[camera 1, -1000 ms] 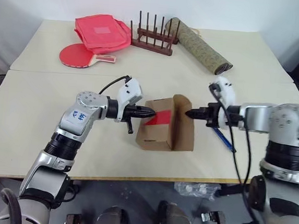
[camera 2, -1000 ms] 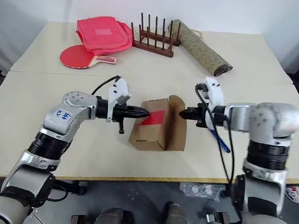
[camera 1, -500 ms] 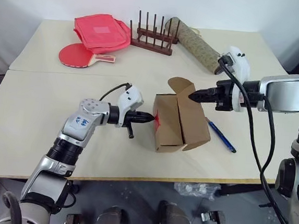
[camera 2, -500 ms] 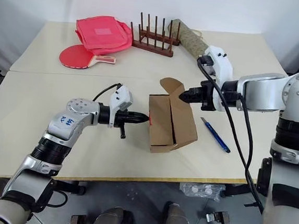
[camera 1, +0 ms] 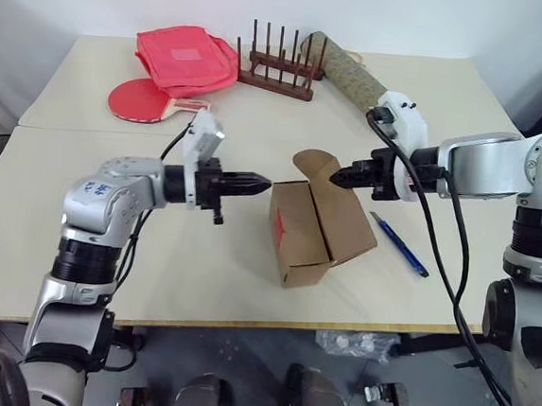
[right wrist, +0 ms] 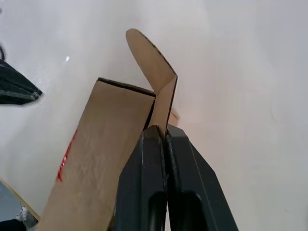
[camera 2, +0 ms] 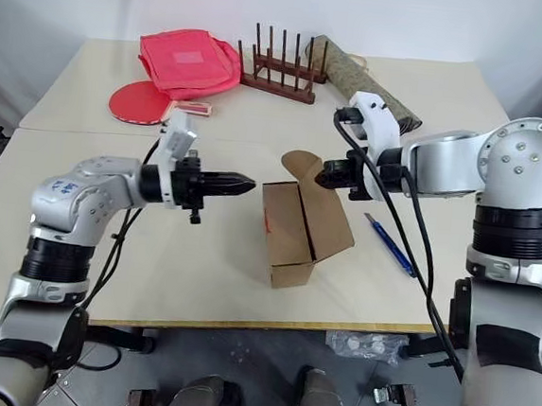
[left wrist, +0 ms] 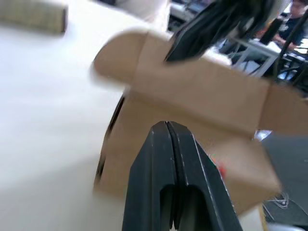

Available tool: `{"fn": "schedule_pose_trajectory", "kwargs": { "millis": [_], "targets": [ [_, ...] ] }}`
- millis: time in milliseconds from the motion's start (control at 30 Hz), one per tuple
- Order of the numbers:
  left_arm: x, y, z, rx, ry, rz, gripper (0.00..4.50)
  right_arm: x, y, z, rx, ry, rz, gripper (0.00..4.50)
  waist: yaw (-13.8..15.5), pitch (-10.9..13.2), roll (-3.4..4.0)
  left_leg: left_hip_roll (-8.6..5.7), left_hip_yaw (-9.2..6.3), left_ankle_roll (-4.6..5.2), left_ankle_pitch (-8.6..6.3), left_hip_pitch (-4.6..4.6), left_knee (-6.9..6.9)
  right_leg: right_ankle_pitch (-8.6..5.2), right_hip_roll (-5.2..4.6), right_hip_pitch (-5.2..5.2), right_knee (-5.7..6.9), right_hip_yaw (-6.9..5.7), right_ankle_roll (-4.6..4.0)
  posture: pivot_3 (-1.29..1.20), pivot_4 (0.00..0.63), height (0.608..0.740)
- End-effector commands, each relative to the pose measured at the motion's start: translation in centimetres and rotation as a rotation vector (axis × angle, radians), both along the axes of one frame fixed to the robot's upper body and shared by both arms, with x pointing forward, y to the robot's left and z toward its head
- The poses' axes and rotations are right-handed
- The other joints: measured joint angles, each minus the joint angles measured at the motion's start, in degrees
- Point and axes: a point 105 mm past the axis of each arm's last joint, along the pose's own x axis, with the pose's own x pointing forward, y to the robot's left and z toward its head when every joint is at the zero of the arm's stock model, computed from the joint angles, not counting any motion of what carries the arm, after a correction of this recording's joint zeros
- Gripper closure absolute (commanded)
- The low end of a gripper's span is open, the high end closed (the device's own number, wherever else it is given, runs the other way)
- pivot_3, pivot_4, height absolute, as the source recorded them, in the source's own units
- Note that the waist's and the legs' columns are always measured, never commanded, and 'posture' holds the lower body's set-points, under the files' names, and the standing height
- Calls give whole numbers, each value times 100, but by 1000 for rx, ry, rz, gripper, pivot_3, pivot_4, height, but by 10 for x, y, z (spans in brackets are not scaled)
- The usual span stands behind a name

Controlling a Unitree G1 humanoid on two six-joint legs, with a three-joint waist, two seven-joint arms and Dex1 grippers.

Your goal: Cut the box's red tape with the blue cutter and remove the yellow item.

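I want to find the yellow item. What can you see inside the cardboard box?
Nothing of the inside shows. The box lies on the table with one flap raised; its brown walls cover whatever is in it.

One box (camera 1: 318, 231), one cutter (camera 1: 400, 245), one paddle (camera 1: 145, 102)

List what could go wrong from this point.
The right gripper is shut on a flap of the box, so the thin card could tear or slip free. The left gripper hangs apart from the box, leaving it unsteadied; it may swing or tip. The blue cutter lies close beside it and could get knocked.
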Motion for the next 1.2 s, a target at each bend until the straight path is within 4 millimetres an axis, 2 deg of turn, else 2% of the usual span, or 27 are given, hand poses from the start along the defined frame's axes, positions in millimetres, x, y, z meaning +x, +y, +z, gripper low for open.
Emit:
{"fn": "schedule_pose_trajectory", "kwargs": {
  "millis": [33,133,333,500,767,1067,1200],
  "targets": [
    [6,-16,-2,52,-89,-4,4500,-4,3,2,-14,-10,24,4442,-3,0,0,-2,1,-1,-1,0,-1,0,2,0,-1,-1,0,0,150,740],
    [10,-19,-11,123,-113,-12,4500,-5,2,3,-16,-18,26,4442,-19,0,0,-4,3,-3,-1,-1,-4,0,12,-2,-3,-2,-1,0,150,740],
    [13,10,-41,417,-172,-41,4500,-9,-3,12,-20,-51,21,4442,-19,0,0,0,12,-5,-1,1,-6,-2,14,-6,-3,1,-4,0,150,740],
    [9,24,-58,555,-192,-87,4500,-12,-3,19,-27,-68,26,4442,-12,-1,1,7,11,-4,-1,7,-5,-2,9,-4,0,6,-4,0,150,740],
    [-1,32,-75,605,-167,-99,4500,-10,-18,11,-52,-39,-32,4442,13,-18,0,11,9,2,-4,14,-4,-2,-2,3,0,8,-3,0,150,740],
    [-14,49,-90,619,-81,-62,4500,-5,-35,-21,-72,45,-109,4442,82,-72,25,11,7,8,-6,24,-2,-1,-6,14,-2,9,-2,0,150,740],
    [-14,54,-94,628,-70,-44,4500,-5,-35,-24,-62,54,-113,4442,157,-35,19,10,9,16,-6,-8,6,1,-7,-13,0,9,2,0,150,740]
  ]
}}
